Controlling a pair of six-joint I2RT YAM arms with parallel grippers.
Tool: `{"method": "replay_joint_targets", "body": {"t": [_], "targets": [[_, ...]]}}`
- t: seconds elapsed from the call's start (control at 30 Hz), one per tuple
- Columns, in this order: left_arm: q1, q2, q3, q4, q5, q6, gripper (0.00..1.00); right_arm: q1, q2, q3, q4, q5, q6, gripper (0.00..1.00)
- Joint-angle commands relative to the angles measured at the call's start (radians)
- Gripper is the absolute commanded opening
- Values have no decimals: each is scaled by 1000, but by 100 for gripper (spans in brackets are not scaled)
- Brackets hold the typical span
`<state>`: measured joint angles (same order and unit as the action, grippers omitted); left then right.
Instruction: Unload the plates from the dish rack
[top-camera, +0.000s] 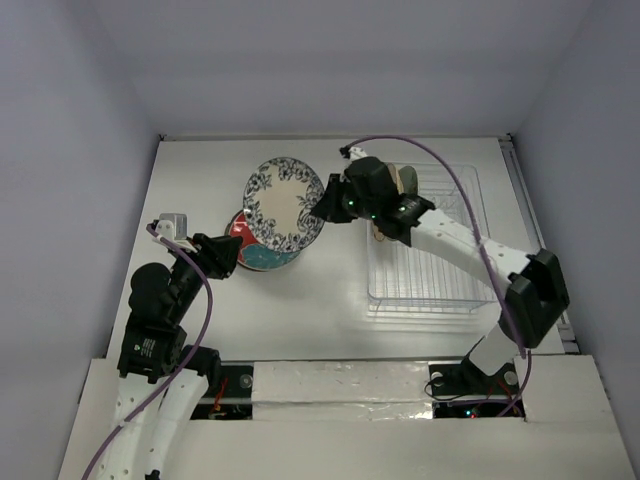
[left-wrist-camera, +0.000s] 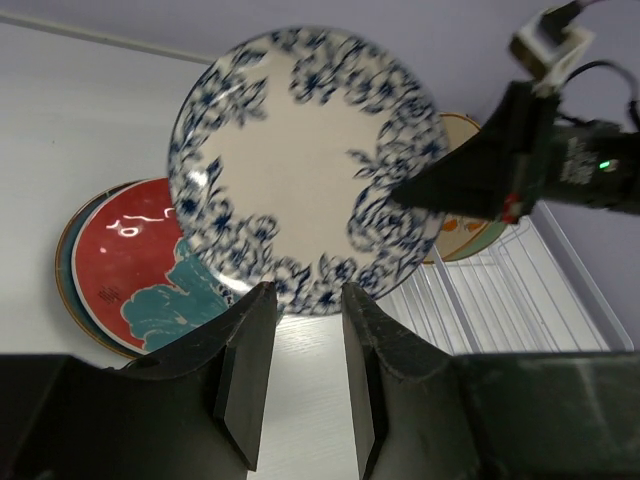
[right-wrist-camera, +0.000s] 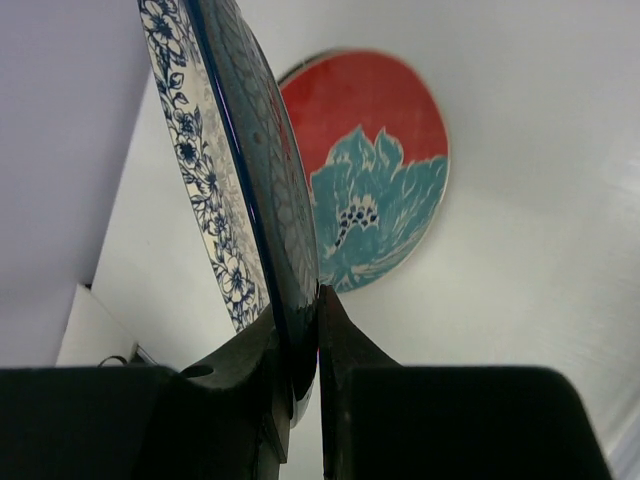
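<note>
Right pincer (right-wrist-camera: 305, 300) clamps the white blue-rimmed plate (top-camera: 283, 203) above the red plate (right-wrist-camera: 370, 160) on the counter (top-camera: 330, 300). Left pincer (left-wrist-camera: 305, 300) gapes, empty. Tan plate (left-wrist-camera: 460, 130), perhaps another behind it, left in the dish rack (top-camera: 430, 270).

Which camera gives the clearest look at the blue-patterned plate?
Left wrist: the blue-patterned plate faces it, nearly whole, pattern legible. The top view shows it small over the red plate; the right wrist sees it edge-on, pinched in the right gripper.
</note>
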<state>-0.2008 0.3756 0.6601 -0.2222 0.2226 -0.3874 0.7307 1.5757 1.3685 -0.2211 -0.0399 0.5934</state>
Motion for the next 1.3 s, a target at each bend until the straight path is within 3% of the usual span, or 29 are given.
{"method": "replay_joint_targets", "body": {"t": [0.0,0.23,0.63,0.83,1.27], "targets": [[4,-10,3,37,-9,-7,30,30,10,121,305,-60,109,0],[4,-10,3,37,-8,-7,30,64,176,77,416,-77,239,0],[4,-10,1,37,-8,-8,31,82,316,38,540,-80,387,0],[4,-10,3,37,-8,-8,31,82,349,3,568,-83,414,8],[4,-14,3,37,-8,-7,31,101,371,-48,542,-78,381,34]]}}
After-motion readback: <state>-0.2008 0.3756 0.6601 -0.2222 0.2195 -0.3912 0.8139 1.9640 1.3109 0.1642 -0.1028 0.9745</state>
